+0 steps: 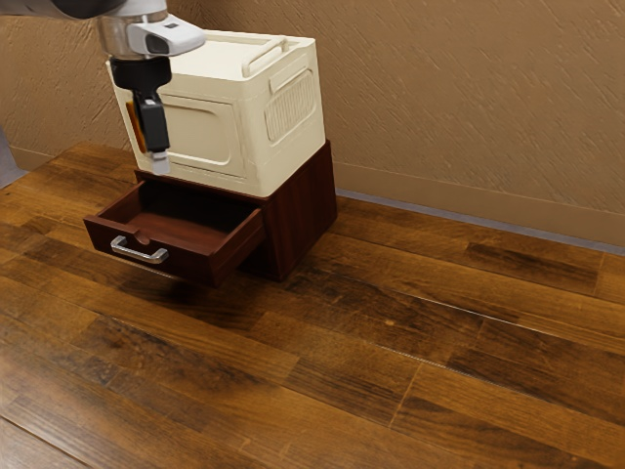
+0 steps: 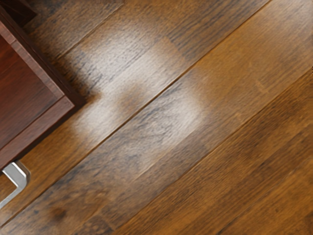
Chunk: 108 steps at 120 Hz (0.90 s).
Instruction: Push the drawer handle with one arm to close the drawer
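Drawer (image 1: 176, 220), red-brown, one: open, jutting from cabinet (image 1: 301, 215), near the table's (image 1: 410, 342) wall-side edge; handle (image 1: 139, 251), metal, one: on drawer front; crate (image 1: 210, 137), cream, one: atop cabinet; gripper (image 1: 160, 164), black, one: pointing down, higher than drawer, apart from handle, whether open or closed cannot be told

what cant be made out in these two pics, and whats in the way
- Rest of the handle, wrist view: cut off by the picture's edge
- Most of the drawer, wrist view: cut off by the edge
- Drawer bottom just behind its front, exterior view: hidden by that front
- Cabinet top under the cream box, exterior view: covered by the box
- Upper arm, exterior view: cut off by the top edge
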Available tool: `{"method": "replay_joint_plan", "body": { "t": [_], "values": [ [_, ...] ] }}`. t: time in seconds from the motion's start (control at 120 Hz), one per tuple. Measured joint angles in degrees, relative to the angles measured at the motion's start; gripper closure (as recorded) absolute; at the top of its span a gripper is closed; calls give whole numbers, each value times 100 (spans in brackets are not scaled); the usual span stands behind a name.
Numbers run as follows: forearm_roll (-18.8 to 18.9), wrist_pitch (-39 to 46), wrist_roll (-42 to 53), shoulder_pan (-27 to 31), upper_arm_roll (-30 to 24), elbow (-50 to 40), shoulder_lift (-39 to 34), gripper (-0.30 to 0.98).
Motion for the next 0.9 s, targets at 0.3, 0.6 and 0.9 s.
{"method": "replay_joint_plan", "body": {
  "t": [0.3,0.6,0.9],
  "values": [
    [22,-182,-197,103,-148,752,-305,0],
    [-102,-429,-1912,1122,-412,-2112,-1723,20],
    [-361,1289,-3251,1579,-292,-3480,-743,67]
  ]
}}
